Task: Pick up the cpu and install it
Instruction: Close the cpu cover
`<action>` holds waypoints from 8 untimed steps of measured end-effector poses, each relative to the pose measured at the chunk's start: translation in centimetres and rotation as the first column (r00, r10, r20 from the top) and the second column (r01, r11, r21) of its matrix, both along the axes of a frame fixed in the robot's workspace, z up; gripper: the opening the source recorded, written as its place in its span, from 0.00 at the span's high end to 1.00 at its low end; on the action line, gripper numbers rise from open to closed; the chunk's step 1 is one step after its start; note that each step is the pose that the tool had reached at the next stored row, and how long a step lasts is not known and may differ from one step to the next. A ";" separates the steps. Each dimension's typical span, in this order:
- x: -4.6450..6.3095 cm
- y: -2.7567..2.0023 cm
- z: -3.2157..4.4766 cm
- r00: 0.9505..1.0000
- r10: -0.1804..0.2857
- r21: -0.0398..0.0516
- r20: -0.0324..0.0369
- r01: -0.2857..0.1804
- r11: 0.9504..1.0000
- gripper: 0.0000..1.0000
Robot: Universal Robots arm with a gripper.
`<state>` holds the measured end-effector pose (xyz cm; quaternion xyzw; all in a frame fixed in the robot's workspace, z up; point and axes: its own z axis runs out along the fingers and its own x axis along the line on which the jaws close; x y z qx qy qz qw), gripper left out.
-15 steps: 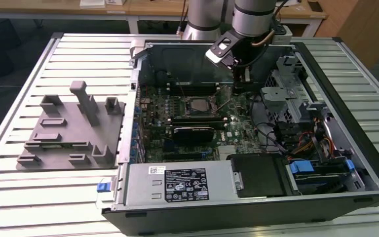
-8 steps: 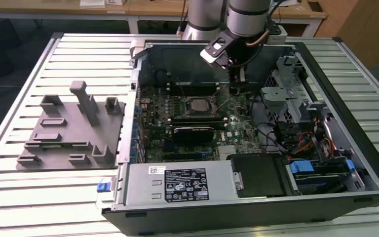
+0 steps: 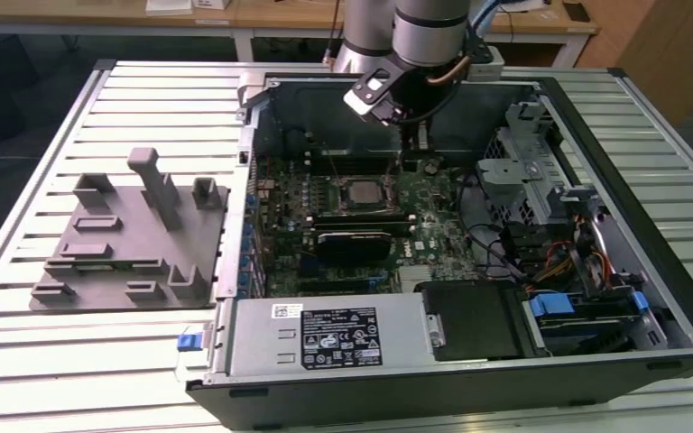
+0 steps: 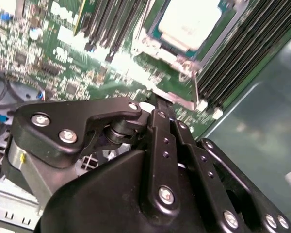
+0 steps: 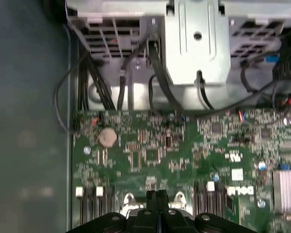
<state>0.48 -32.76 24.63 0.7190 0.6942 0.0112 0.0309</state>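
A: Where is the cpu (image 4: pixel 191 22)?
B: Flat in its socket frame (image 4: pixel 160 51), plate up, apparently already seated.
A: And the gripper (image 5: pixel 157 195)?
B: Fingers together, gripping nothing, just beside it. The first wrist view shows that closure against the motherboard (image 5: pixel 150 155). The exterior view sets the arm over the open computer case (image 3: pixel 443 401).

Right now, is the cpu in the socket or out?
In. The cpu lies flat within the socket frame in the second wrist view, apart from the gripper.
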 end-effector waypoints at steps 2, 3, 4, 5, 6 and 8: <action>-0.7 0.00 0.00 1.000 -0.001 0.000 0.000 0.001 1.000 0.89; -1.0 0.00 0.01 1.000 -0.002 0.000 0.000 0.002 1.000 0.89; -1.2 0.00 0.01 1.000 -0.002 0.000 0.000 0.002 1.000 0.89; -1.4 0.00 0.00 1.000 -0.003 0.000 0.000 0.003 1.000 0.89; -1.5 0.00 0.00 1.000 -0.003 0.000 0.000 0.003 1.000 0.89; -1.5 0.00 0.00 1.000 -0.003 0.000 0.000 0.003 1.000 0.89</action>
